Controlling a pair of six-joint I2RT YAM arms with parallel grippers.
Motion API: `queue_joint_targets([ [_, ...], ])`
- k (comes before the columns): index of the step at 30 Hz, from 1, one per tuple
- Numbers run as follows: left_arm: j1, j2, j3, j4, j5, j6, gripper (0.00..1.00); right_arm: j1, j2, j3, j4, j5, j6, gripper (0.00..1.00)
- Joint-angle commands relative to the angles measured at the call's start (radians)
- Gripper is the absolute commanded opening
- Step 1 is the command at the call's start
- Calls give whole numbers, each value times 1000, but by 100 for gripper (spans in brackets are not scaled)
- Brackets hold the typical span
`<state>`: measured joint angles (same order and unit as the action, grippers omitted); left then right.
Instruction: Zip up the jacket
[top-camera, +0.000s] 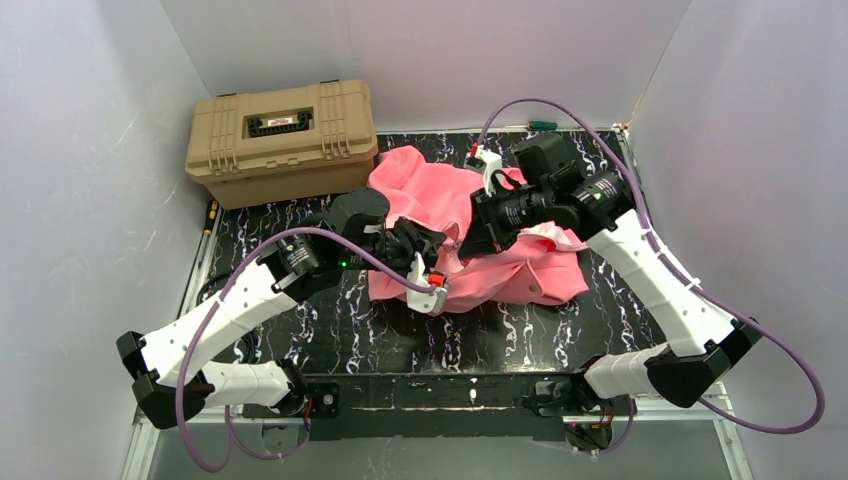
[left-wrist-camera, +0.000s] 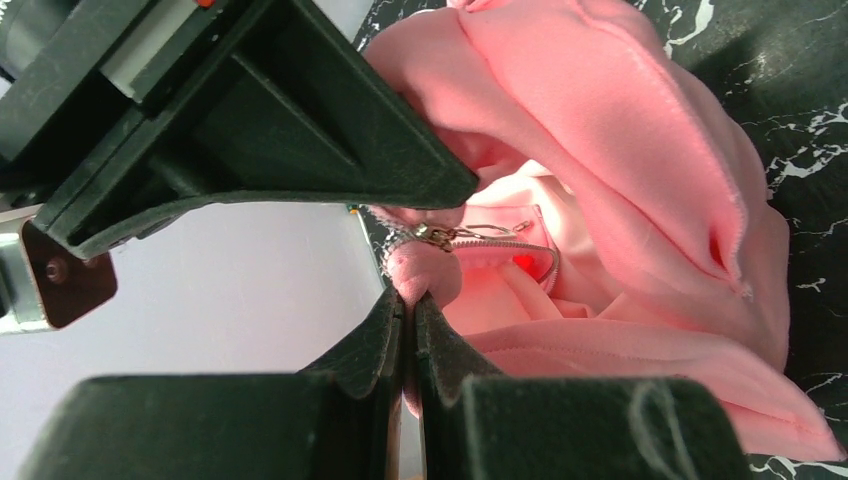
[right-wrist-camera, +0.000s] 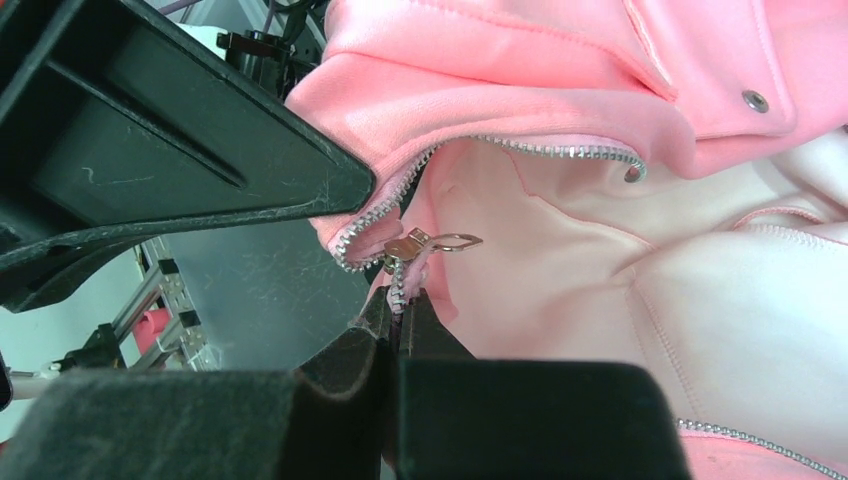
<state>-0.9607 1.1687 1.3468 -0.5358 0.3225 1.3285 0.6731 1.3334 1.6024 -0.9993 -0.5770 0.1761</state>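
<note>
Here, my left gripper (left-wrist-camera: 410, 303) is pinched shut on a fold of the soft salmon-pink hooded jacket (top-camera: 520, 278), which lies bunched on the black marbled table (top-camera: 400, 335). My right gripper (right-wrist-camera: 398, 305) is clamped on zipper tape just under the small metal slider (right-wrist-camera: 404, 247). Both holds look shallow, so I judge that tugging could slip the fabric free.

Salmon-pink jacket (top-camera: 455, 205), tan case (top-camera: 283, 140), black white-veined marbled table (top-camera: 350, 335)

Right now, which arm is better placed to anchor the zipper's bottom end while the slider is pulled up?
Right, probably. The right gripper pinches the jacket by its zipper tape, directly under the slider, teeth running into its tips. The left gripper pinches only a rounded fabric bunch.
</note>
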Motion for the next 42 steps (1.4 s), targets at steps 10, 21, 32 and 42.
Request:
queue_joint_targets([
  [10,-13,-7,4,-73,57,31,0,-8,-72,-11,111,-191,32,1],
  [21,-16,-4,5,-73,56,71,0,9,-40,-64,142,-353,34,1],
  [32,-13,-46,-6,-271,182,290,0,42,-44,-79,103,-394,-14,1],
  [42,17,-68,16,-329,260,338,0,43,-63,-107,3,-273,-115,1],
])
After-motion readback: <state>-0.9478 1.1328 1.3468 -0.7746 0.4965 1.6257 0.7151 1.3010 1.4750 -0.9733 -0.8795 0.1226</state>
